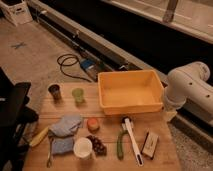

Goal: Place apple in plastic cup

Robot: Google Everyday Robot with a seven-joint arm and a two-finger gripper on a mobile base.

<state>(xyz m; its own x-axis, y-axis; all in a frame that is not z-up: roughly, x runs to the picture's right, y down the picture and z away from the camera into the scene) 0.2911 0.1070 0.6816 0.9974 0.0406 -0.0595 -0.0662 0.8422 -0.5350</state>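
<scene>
Though out of sight past my arm (189,91) at right, tool's grip untellable, apple (92,124) well leftward, mid-counter (161,156).

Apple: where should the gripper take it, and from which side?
Grip the apple across its widest middle, coming straight down from above. It is round, with the blue cloth close beside it and the grapes just nearer the camera, so side approaches look crowded. The gripper is out of view; only the arm shows at the right.

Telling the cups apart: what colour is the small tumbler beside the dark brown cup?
Light green plastic cup, camera view. The gripper is out of view.
</scene>
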